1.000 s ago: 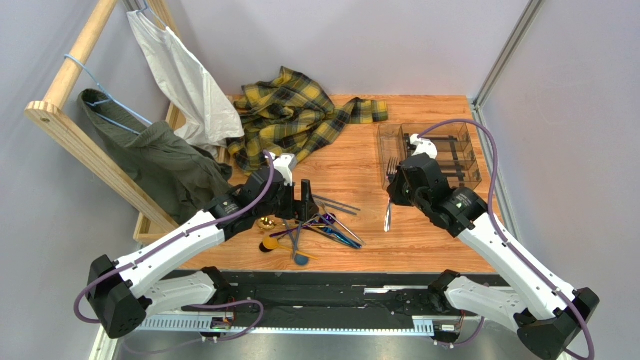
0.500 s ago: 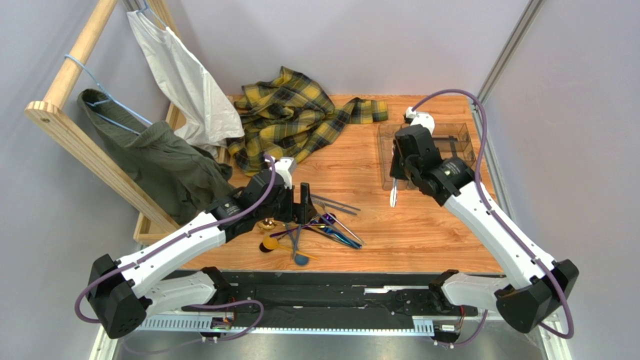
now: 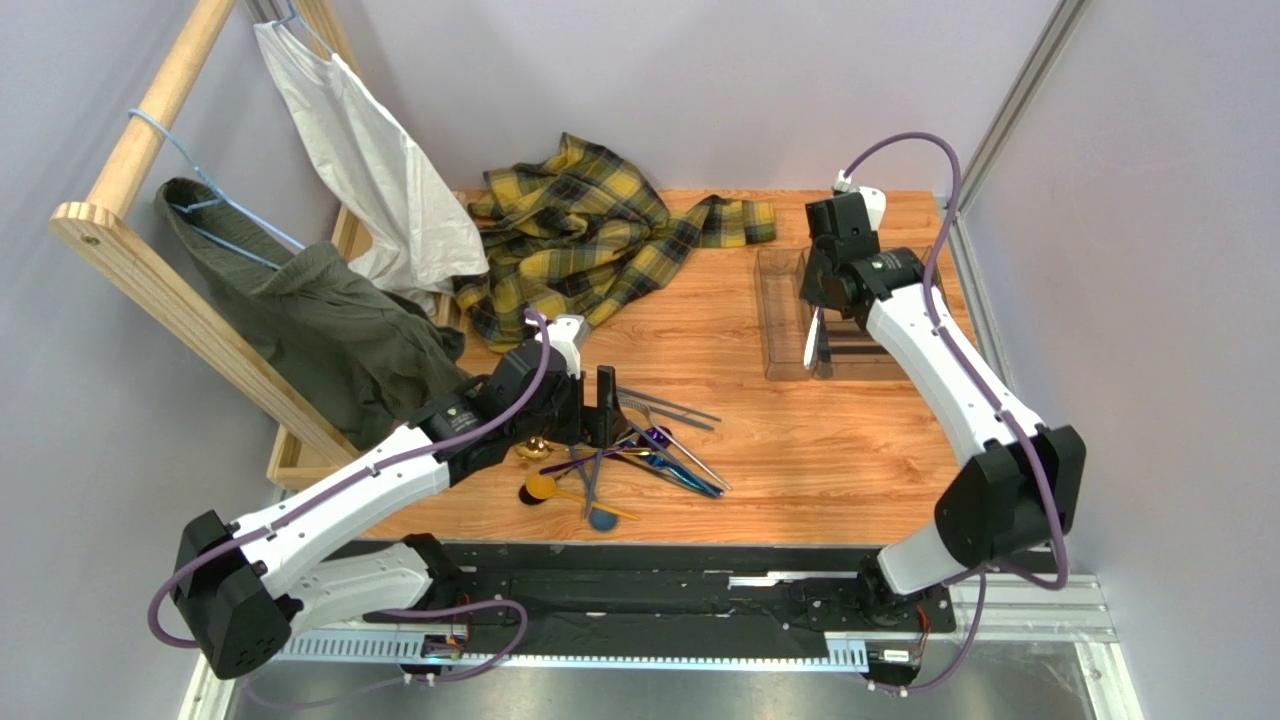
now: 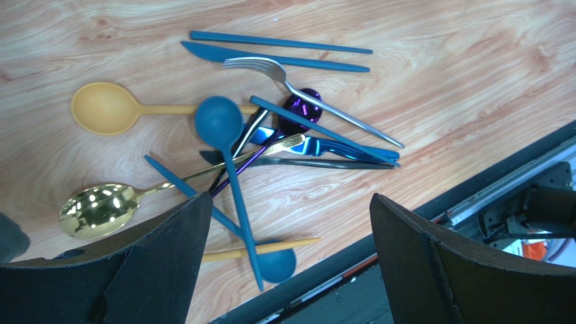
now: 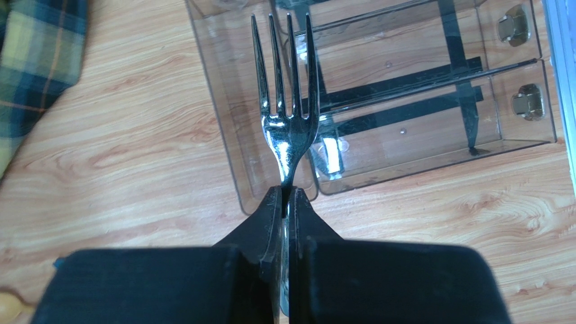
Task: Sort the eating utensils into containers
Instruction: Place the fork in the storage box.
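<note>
Fork: silver, glossy, four-tined

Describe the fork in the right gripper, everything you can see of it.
The fork is slim, polished silver metal, mirror-bright, with four long straight tines and a narrow neck. The right gripper is shut on its handle just below the neck, and the end of the handle shows beyond the fingers. The tines point away from the gripper, over the clear tray, and overlap the wall between two compartments. Whether they touch the tray cannot be told.
</note>
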`<state>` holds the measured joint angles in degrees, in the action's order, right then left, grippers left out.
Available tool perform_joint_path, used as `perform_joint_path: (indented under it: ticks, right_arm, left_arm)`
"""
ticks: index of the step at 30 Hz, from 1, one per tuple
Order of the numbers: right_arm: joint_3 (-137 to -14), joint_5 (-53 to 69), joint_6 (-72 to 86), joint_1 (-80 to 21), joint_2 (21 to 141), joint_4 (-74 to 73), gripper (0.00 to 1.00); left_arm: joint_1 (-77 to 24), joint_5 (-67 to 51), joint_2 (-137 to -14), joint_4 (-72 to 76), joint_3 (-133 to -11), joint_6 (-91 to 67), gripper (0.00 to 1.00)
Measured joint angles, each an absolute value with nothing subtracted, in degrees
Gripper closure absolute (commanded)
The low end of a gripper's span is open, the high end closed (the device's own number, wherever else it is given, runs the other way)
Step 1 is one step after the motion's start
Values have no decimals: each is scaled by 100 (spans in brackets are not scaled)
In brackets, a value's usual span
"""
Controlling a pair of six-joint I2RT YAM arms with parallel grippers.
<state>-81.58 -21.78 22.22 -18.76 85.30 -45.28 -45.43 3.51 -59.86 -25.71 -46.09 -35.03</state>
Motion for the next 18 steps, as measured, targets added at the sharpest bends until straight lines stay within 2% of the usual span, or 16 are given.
perform_joint_path:
  ticks: [18]
  right_arm:
    - [-8847,-2202,1981,-1732,9852,-4246,100]
  left_arm:
    - [-4543,864,-5854,-3015,-4606,-3304,4]
